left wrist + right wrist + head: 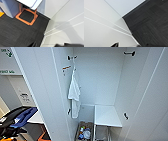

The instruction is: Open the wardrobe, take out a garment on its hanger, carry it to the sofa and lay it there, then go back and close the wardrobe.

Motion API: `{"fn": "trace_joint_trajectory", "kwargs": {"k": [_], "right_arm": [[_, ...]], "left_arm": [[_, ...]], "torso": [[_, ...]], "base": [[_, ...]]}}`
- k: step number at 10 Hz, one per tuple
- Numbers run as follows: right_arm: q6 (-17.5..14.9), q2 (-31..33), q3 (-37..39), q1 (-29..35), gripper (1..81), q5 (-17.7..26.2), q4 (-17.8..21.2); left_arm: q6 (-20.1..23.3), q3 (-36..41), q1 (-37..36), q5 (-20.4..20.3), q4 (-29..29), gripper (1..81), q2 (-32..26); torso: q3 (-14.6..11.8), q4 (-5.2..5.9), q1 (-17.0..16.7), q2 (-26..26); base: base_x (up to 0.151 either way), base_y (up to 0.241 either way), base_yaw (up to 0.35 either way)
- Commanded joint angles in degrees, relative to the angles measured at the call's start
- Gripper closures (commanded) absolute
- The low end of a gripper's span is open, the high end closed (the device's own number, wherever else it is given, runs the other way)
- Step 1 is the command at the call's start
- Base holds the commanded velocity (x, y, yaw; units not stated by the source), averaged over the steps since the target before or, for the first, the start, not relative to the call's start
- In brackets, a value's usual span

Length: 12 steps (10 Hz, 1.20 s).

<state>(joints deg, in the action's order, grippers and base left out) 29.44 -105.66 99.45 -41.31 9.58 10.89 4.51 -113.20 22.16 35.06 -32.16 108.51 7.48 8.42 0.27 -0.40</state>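
Wardrobe (pixel 107 84) wide open in the head view, both doors swung out to the sides. Inside, just a white shirt (pixel 74 93) hanging limp off the left wall near the top, next to a small dark peg (pixel 69 57). Another dark peg (pixel 130 53) up high on the right wall. Lower down, a white shelf (pixel 107 115) on the right half, and beside it at the bottom a box (pixel 83 132) stuffed with colourful bits, too blurry to name. Can't make out a black top or hanger anywhere in there.

Off to the lower left, something black with blue cloth (pixel 23 117) on it, hard to say what.

Left wrist view: dark carpet (pixel 16 33), an orange frame (pixel 26 16) under a white surface (pixel 30 3), and the bottom edge of a wardrobe door (pixel 65 25). Right wrist view: same sort of carpet and white panels.

Both tools: open, only dark slivers at the picture edges.
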Motion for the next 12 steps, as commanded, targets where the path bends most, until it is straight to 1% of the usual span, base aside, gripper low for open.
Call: {"fn": "trace_joint_trajectory", "kwargs": {"k": [1,3,6,7,9,10,12], "right_arm": [[0.5,0.4,-4.4,5.3,1.0,4.3,0.5],[0.4,-2.0,-8.0,3.1,1.0,3.8,0.3],[-0.1,-6.0,-13.2,0.1,1.0,3.1,-0.3],[-0.1,-8.3,-14.4,-1.2,1.0,2.3,-0.4],[-0.2,-12.5,-14.6,-3.0,1.0,-0.5,-0.4],[-0.2,-14.1,-14.8,-3.5,1.0,-0.5,-0.4],[-0.4,-19.7,-14.4,-3.9,1.0,-0.6,-0.7]], "left_arm": [[-3.0,-4.0,-8.1,9.0,-1.8,1.0,8.2],[-4.7,-4.0,-7.8,9.0,-1.8,1.0,15.7],[-5.7,-4.0,-5.9,8.5,-1.8,1.0,24.2],[-5.7,-4.0,-4.9,8.1,-1.8,1.0,26.7],[-5.7,-3.9,-2.9,6.9,-1.8,1.0,31.6],[-5.8,-3.7,-1.9,6.7,-1.8,1.0,34.1],[-5.8,-3.9,1.0,4.9,-1.2,1.0,41.4]], "torso": [[0.0,0.0,0.0,0.0],[0.0,0.0,0.0,0.0],[0.0,0.0,0.0,0.0],[0.1,0.0,0.0,0.0],[0.1,0.0,0.1,0.1],[0.1,0.0,0.1,0.1],[0.1,0.0,0.1,0.1]], "base": [[0.0,0.0,0.0],[0.0,0.0,0.0],[0.0,0.0,0.0],[0.0,0.0,0.0],[0.0,0.0,0.0],[0.0,0.0,0.0],[0.0,0.0,0.0]]}}
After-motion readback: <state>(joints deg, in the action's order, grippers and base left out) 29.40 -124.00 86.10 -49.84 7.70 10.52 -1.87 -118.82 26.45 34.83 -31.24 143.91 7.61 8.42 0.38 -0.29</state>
